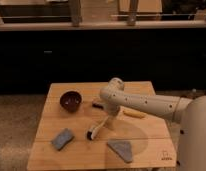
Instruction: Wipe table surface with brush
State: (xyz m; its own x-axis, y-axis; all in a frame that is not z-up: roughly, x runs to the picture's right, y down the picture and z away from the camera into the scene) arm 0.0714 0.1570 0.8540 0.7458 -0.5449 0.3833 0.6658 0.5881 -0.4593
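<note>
The brush [97, 130] has a white handle and a small black head. It slants down to the left, with its head resting on the table surface [51, 122], a light wooden square top. My gripper [108, 120] hangs from the white arm that reaches in from the right. It is shut on the upper end of the brush handle, near the middle of the table. The fingers are mostly hidden behind the wrist.
A dark red bowl [71, 100] stands at the back left. A short dark block [98, 104] lies just behind the gripper. A yellow object [133, 114] lies to its right. A grey-blue sponge [62, 138] is at front left, a grey cloth piece [122, 149] at front centre.
</note>
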